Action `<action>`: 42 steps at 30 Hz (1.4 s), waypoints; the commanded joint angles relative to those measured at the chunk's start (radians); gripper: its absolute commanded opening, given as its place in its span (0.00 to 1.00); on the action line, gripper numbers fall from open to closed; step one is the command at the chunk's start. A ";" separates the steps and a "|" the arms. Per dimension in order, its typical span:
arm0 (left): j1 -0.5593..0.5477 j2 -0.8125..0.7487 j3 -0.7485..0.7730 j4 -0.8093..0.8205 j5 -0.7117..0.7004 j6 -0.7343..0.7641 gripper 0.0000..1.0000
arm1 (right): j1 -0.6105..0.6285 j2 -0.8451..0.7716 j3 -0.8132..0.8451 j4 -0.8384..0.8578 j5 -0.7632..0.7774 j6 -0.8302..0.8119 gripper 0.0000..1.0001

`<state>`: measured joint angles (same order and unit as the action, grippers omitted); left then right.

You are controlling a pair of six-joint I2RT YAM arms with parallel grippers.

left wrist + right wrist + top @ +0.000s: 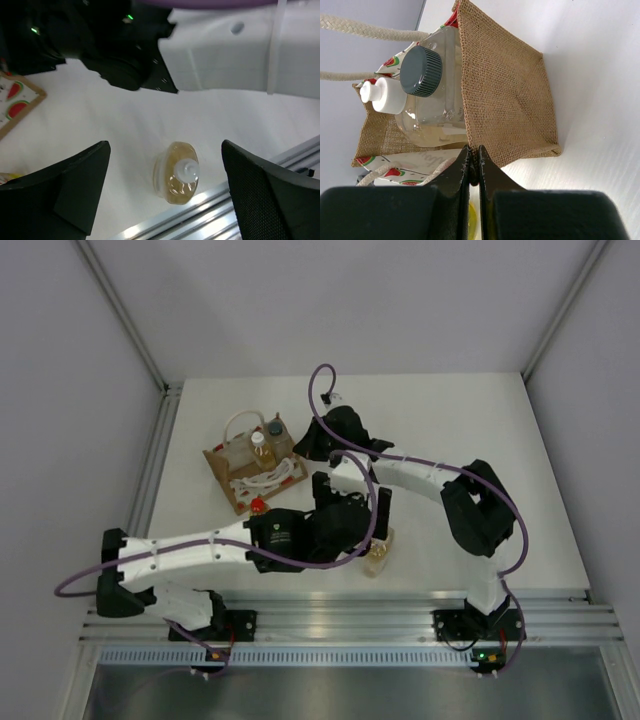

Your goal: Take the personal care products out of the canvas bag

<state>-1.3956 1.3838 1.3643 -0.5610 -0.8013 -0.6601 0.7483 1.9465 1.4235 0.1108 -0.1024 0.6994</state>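
Left wrist: left gripper [165, 147] wide over amber bottle [176, 172], out on near table
Right gripper [474, 152]: shut, empty
Bag [505, 100]: grey-capped bottle [421, 71], white-capped bottle [384, 95] left inside

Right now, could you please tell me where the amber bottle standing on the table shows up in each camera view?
Top view: the amber bottle, lower middle, near the front edge of the table.
Left wrist: bottom centre, inside the open left gripper.
Right wrist: not in it.
Shared landmark: the canvas bag, in all three.

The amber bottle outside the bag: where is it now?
Top view: the amber bottle stands by the front rail, below the open left end effector, right of the bag.
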 commanded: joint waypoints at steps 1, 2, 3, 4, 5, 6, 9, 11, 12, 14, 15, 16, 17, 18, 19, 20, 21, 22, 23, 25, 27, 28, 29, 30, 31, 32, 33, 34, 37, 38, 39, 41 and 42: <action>0.001 -0.129 -0.033 -0.019 -0.200 -0.015 0.98 | 0.006 0.011 0.029 -0.007 -0.025 -0.003 0.00; 0.003 -0.150 -0.054 -0.040 -0.237 -0.032 0.98 | 0.003 0.009 0.028 -0.007 -0.026 -0.001 0.00; 0.004 -0.170 -0.065 -0.049 -0.271 -0.056 0.98 | 0.003 0.012 0.028 -0.007 -0.028 -0.001 0.00; 0.006 -0.208 -0.076 -0.060 -0.324 -0.070 0.98 | 0.003 0.012 0.026 -0.007 -0.031 0.002 0.00; 0.012 -0.225 -0.085 -0.072 -0.347 -0.087 0.98 | 0.003 0.012 0.026 -0.007 -0.034 0.002 0.00; 0.023 -0.242 -0.103 -0.094 -0.361 -0.111 0.98 | 0.005 0.014 0.026 -0.007 -0.034 0.003 0.00; 0.140 -0.304 -0.143 -0.122 -0.326 -0.150 0.98 | 0.003 0.014 0.025 -0.007 -0.036 0.003 0.00; 0.298 -0.333 -0.163 -0.120 -0.212 -0.153 0.98 | 0.003 0.014 0.025 -0.007 -0.037 0.005 0.00; 0.349 -0.335 -0.172 -0.120 -0.170 -0.148 0.98 | 0.003 0.012 0.025 -0.007 -0.037 0.005 0.00; 0.482 -0.325 -0.168 -0.120 -0.089 -0.135 0.98 | 0.003 0.011 0.026 -0.007 -0.036 0.003 0.00; 0.521 -0.301 -0.160 -0.119 -0.063 -0.116 0.98 | 0.003 0.011 0.026 -0.007 -0.037 0.003 0.00; 0.562 -0.283 -0.139 -0.119 -0.032 -0.107 0.98 | 0.003 0.011 0.026 -0.007 -0.040 0.003 0.00; 0.636 -0.261 -0.125 -0.119 0.025 -0.101 0.98 | 0.005 0.011 0.026 -0.007 -0.043 0.009 0.00; 0.668 -0.238 -0.111 -0.117 0.054 -0.093 0.98 | 0.003 0.008 0.026 -0.005 -0.046 0.011 0.00; 0.702 -0.189 -0.084 -0.116 0.083 -0.087 0.98 | 0.003 0.006 0.026 -0.005 -0.051 0.015 0.00; 0.768 -0.166 -0.070 -0.116 0.117 -0.084 0.98 | 0.005 0.005 0.025 -0.002 -0.056 0.021 0.00; 0.797 -0.142 -0.054 -0.114 0.179 -0.075 0.98 | 0.005 0.000 0.023 0.003 -0.059 0.025 0.00; 0.854 -0.087 -0.024 -0.117 0.207 -0.070 0.98 | 0.006 -0.001 0.022 0.010 -0.066 0.029 0.00; 0.880 -0.059 -0.007 -0.117 0.235 -0.062 0.98 | 0.005 -0.003 0.022 0.010 -0.068 0.029 0.00; 0.920 0.018 0.022 -0.117 0.312 -0.046 0.96 | 0.005 -0.008 0.022 0.012 -0.065 0.025 0.00; 0.945 0.053 0.051 -0.117 0.329 -0.038 0.94 | 0.005 -0.009 0.020 0.012 -0.065 0.023 0.00; 0.949 0.069 0.056 -0.117 0.315 -0.038 0.93 | 0.005 -0.011 0.020 0.012 -0.065 0.020 0.00; 0.958 0.092 0.059 -0.117 0.306 -0.038 0.91 | 0.005 -0.012 0.015 0.012 -0.065 0.020 0.00; 0.963 0.099 0.059 -0.117 0.304 -0.039 0.91 | 0.005 -0.012 0.014 0.012 -0.065 0.018 0.00; 0.975 0.109 0.059 -0.114 0.309 -0.039 0.90 | 0.005 -0.015 0.009 0.012 -0.065 0.017 0.00; 0.980 0.132 0.062 -0.114 0.312 -0.036 0.87 | 0.005 -0.017 0.009 0.012 -0.065 0.015 0.00; 0.983 0.141 0.070 -0.116 0.313 -0.024 0.80 | 0.005 -0.017 0.008 0.012 -0.065 0.014 0.00; 0.985 0.152 0.074 -0.117 0.310 -0.018 0.78 | 0.005 -0.018 0.006 0.012 -0.065 0.011 0.00; 1.000 0.167 0.078 -0.114 0.309 -0.016 0.74 | 0.003 -0.018 0.005 0.012 -0.063 0.006 0.00; 1.006 0.172 0.082 -0.116 0.307 -0.012 0.72 | 0.003 -0.017 0.005 0.012 -0.063 0.006 0.00; 1.008 0.178 0.085 -0.117 0.306 -0.004 0.70 | 0.003 -0.014 0.005 0.012 -0.063 0.005 0.00; 1.014 0.181 0.093 -0.117 0.298 0.005 0.67 | 0.003 -0.011 0.005 0.012 -0.065 0.003 0.00; 1.015 0.181 0.093 -0.116 0.298 0.007 0.67 | 0.003 -0.009 0.005 0.012 -0.062 0.003 0.00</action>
<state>-0.3916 1.5646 1.4124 -0.6842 -0.4946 -0.6769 0.7479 1.9465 1.4223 0.1112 -0.1303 0.7078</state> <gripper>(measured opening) 0.677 0.027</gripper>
